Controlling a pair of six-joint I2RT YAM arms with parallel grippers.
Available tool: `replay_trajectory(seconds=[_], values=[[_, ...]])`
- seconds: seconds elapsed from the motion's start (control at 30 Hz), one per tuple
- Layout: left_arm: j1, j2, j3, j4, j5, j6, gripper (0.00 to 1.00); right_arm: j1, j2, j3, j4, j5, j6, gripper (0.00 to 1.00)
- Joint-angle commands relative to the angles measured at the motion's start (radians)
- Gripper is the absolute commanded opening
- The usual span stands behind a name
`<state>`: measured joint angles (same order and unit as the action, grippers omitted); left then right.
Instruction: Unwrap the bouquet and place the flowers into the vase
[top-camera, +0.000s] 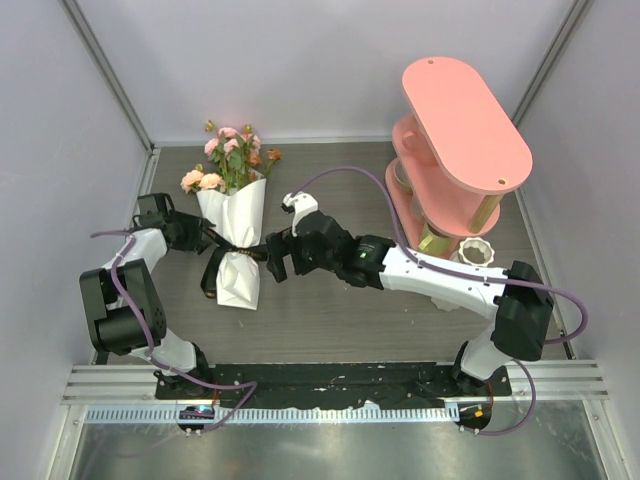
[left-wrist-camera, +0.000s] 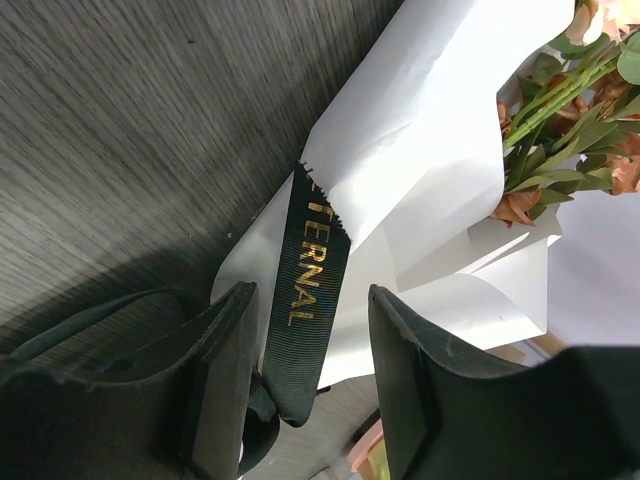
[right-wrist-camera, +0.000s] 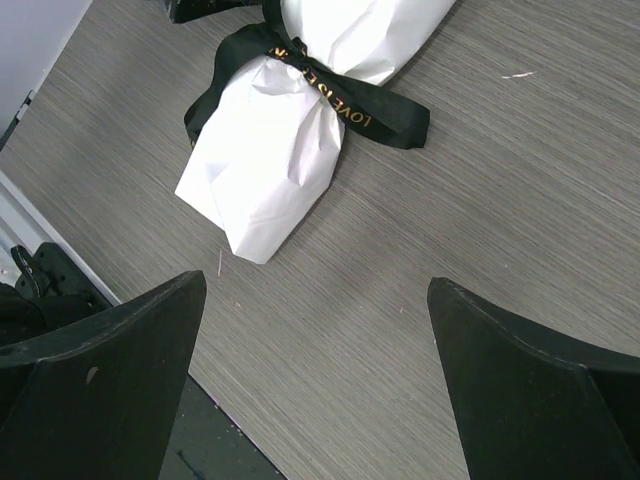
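On our table (top-camera: 340, 300) the bouquet (top-camera: 238, 215) lies wrapped and tied, blooms toward the back wall.
At right we see the pink shelf (top-camera: 465, 120), with the vase (top-camera: 478, 252) beside its base, well apart from the bouquet. Our right gripper (right-wrist-camera: 315, 290) gapes wide just right of the tie. Our left gripper (left-wrist-camera: 312, 295) has its fingers parted either side of a ribbon (left-wrist-camera: 310, 250) tail, not pinching it.

The left gripper (left-wrist-camera: 312, 305) is seen with its 2 black fingers (left-wrist-camera: 225, 380) parted. Between them a black ribbon (left-wrist-camera: 310, 270) lettered "TERNAL" in gold is framed, with white paper visible on either side. The bouquet (left-wrist-camera: 430, 140) is laid on the dark wood-grain table (left-wrist-camera: 120, 130), and green-stemmed flowers (left-wrist-camera: 560, 130) are shown at the upper right.
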<state>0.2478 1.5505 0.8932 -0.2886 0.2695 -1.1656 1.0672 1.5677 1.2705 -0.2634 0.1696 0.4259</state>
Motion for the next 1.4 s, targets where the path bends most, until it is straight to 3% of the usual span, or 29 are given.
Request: replay_trajectory(seconds=[0.0,0.1,0.47,0.63,0.73,0.93,1.03,1.13,1.3,1.37], values=[[-0.007,0.000,-0.007,0.028,-0.003,0.018,0.51,0.011,0.020,0.073,0.016,0.008,0.011,0.99],[-0.005,0.008,-0.007,0.028,-0.001,0.018,0.51,0.017,0.035,0.096,0.009,0.011,0.010,0.99],[-0.007,0.017,-0.011,0.054,0.036,0.024,0.25,0.043,0.098,0.173,-0.019,0.027,0.007,0.99],[-0.007,-0.015,-0.007,0.060,0.048,0.050,0.06,0.045,0.141,0.207,-0.023,0.037,-0.004,0.99],[-0.005,-0.044,0.006,0.065,0.063,0.092,0.00,0.045,0.176,0.231,-0.008,0.051,-0.033,0.99],[-0.005,-0.112,-0.010,0.149,0.141,0.118,0.00,0.039,0.284,0.331,0.035,0.108,-0.102,0.99],[-0.004,-0.121,-0.010,0.189,0.209,0.124,0.00,0.013,0.353,0.395,0.035,0.107,-0.095,0.95],[-0.005,-0.135,-0.014,0.209,0.235,0.123,0.00,-0.016,0.400,0.434,0.064,0.062,-0.098,0.84],[-0.005,-0.145,-0.030,0.297,0.335,0.090,0.00,-0.082,0.462,0.420,0.257,-0.033,-0.079,0.78],[-0.007,-0.153,-0.037,0.344,0.365,0.070,0.00,-0.117,0.477,0.399,0.417,-0.132,-0.036,0.78]])
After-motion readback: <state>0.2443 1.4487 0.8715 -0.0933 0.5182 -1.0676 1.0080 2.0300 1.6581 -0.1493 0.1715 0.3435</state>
